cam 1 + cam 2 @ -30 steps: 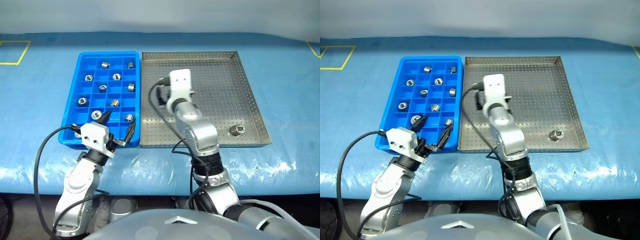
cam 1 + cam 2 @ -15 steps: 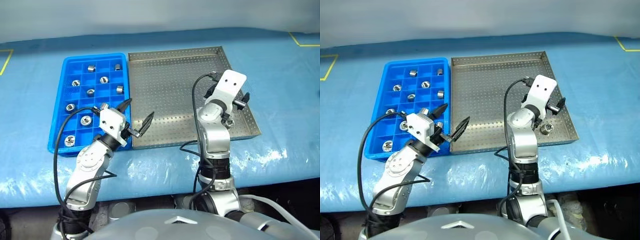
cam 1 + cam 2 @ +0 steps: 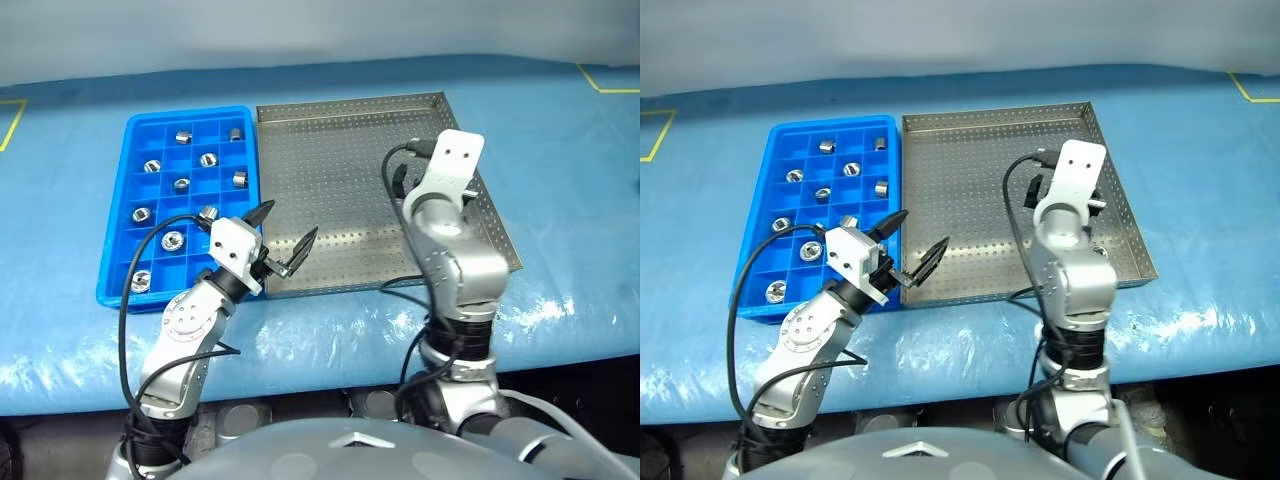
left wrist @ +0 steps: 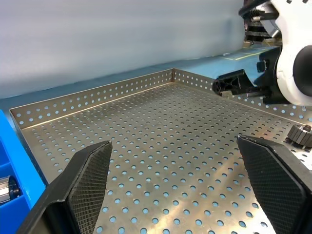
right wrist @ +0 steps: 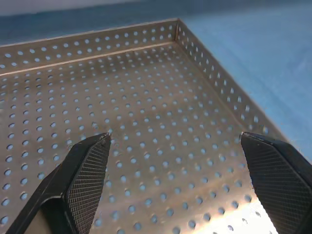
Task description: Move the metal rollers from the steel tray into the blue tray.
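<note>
The steel tray [image 3: 330, 150] lies in the middle of the blue-covered table, with the blue tray [image 3: 115, 250] touching its left side. Several metal rollers [image 3: 208, 159] sit in separate compartments of the blue tray. One metal roller [image 4: 300, 135] lies on the steel tray's floor near its right side, just below my right wrist. My left gripper [image 3: 292, 220] hovers open and empty over the steel tray's near left corner. My right gripper [image 5: 174, 137] is open and empty above the right part of the steel tray, pointing toward its far right corner.
The table is covered with a blue sheet [image 3: 560, 130]. Yellow tape marks [image 3: 610, 85] sit at the far corners. The steel tray's raised perforated rim [image 5: 214, 68] borders the floor under my right gripper.
The camera view has shifted. My left gripper moved right, from the blue tray's near corner to over the steel tray's near left corner. My right gripper swung from the tray's middle to its right part.
</note>
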Tool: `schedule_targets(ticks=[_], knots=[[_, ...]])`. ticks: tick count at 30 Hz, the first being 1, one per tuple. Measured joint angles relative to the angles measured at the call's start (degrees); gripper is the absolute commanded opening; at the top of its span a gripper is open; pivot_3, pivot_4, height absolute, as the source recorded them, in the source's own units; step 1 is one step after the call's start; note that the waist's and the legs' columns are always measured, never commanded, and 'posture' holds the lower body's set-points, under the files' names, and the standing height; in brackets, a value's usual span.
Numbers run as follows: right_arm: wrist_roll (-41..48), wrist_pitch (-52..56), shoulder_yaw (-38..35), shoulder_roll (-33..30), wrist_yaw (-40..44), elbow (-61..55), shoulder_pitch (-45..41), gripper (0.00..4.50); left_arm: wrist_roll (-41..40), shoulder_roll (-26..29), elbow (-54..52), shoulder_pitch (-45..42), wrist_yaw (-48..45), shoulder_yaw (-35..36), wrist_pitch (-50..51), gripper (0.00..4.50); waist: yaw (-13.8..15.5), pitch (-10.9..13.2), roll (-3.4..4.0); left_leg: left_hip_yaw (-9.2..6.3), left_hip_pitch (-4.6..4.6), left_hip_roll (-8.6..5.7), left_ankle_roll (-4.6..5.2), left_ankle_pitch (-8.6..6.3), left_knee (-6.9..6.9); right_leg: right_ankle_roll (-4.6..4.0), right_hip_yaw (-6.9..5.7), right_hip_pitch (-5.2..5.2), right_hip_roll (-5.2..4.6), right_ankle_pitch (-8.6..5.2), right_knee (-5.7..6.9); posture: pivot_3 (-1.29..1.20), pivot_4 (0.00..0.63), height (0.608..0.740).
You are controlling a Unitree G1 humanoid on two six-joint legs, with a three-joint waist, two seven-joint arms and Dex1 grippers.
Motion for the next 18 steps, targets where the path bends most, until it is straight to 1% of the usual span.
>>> schedule_targets(ticks=[3,5,7,9,11,14,18], knots=[[3.24,4.93,-0.7,-10.78,10.02,-1.15,-1.91,4.46,0.0,-0.28,0.66,0.27,0.03,-0.01,-0.08,4.5,-0.08,0.0,0.0,0.01,0.03,0.03,0.12,-0.07,0.02,0.0,0.02,0.02,0.06,0.0,-0.02,-0.08,0.15,0.74],[4.71,7.96,-0.2,-15.71,15.17,-0.94,-2.69,4.46,0.01,-0.58,1.06,0.33,0.02,-0.12,-0.22,4.5,-0.47,0.0,0.01,0.0,0.05,0.05,0.21,-0.12,0.01,-0.01,0.04,0.02,0.1,-0.01,-0.01,-0.08,0.15,0.74],[6.6,13.92,1.57,-21.19,20.09,0.52,-4.36,4.46,0.04,-0.75,1.19,0.45,0.0,-0.37,-0.44,4.5,-0.6,0.0,0.01,0.01,0.05,0.05,0.32,-0.17,0.03,-0.01,0.07,0.02,0.11,-0.01,0.0,-0.08,0.15,0.74],[9.0,20.77,2.16,-24.58,24.53,2.82,-6.96,4.46,0.09,-0.89,1.24,0.61,-0.01,-0.65,-0.82,4.5,-0.57,0.0,0.01,0.04,0.04,0.04,0.36,-0.2,0.1,-0.02,0.11,0.03,0.1,-0.01,0.0,-0.07,0.15,0.74],[11.59,25.65,2.66,-26.29,28.42,4.42,-8.87,4.46,0.11,-1.08,1.25,0.71,-0.02,-1.06,-1.22,4.5,-0.46,0.0,0.0,0.05,0.04,0.04,0.45,-0.24,0.14,-0.01,0.11,0.05,0.1,-0.01,0.0,-0.06,0.15,0.74],[15.71,27.02,3.7,-28.41,31.77,7.43,-9.53,4.46,0.15,-1.36,1.28,0.77,0.01,-1.35,-1.38,4.5,-0.01,0.01,-0.01,0.07,0.02,0.02,0.52,-0.28,0.18,-0.01,0.11,0.06,0.09,-0.01,-0.03,-0.06,0.15,0.74],[20.56,27.02,5.32,-33.15,32.73,11.89,-9.68,4.46,0.25,-1.67,1.28,1.21,0.09,-1.46,-1.51,4.5,0.75,0.01,-0.01,0.15,-0.01,0.01,0.59,-0.33,0.21,0.02,0.15,0.06,0.06,-0.02,-0.1,-0.05,0.15,0.74]])
